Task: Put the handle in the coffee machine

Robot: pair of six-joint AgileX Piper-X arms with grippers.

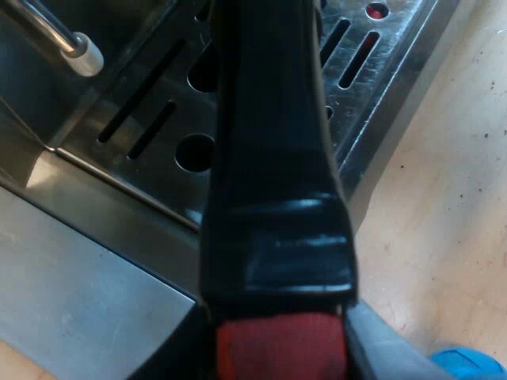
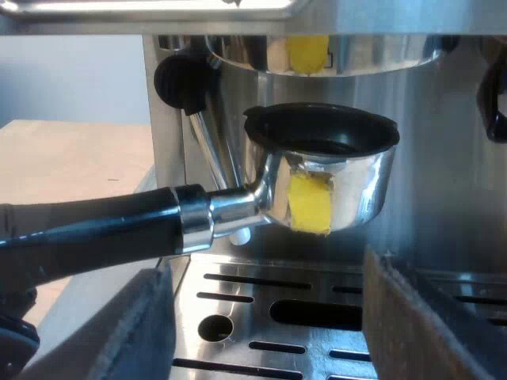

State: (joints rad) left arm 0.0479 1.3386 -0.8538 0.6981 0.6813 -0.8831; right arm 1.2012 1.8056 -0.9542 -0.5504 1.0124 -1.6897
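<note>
The metal holder [image 2: 325, 178] hangs just below the espresso machine's brew head [image 2: 317, 51], with a small gap between them. A yellow mark on its cup sits under a yellow mark on the head. Its dark handle [image 2: 95, 229] sticks out sideways from the machine. In the left wrist view that handle [image 1: 273, 134] runs over the drip tray [image 1: 150, 119], and its red end [image 1: 277, 348] lies between my fingers. My left gripper [image 1: 277, 352] is shut on the handle there. My right gripper [image 2: 269, 332] faces the holder from over the drip tray, open and holding nothing.
The steam wand [image 1: 59, 39] hangs over the tray beside the handle; it also shows behind the holder as the steam wand [image 2: 210, 150] under its black knob [image 2: 182, 79]. A blue object [image 1: 467, 366], perhaps the tamper, lies on the wooden table [image 1: 444, 198] near the tray's edge.
</note>
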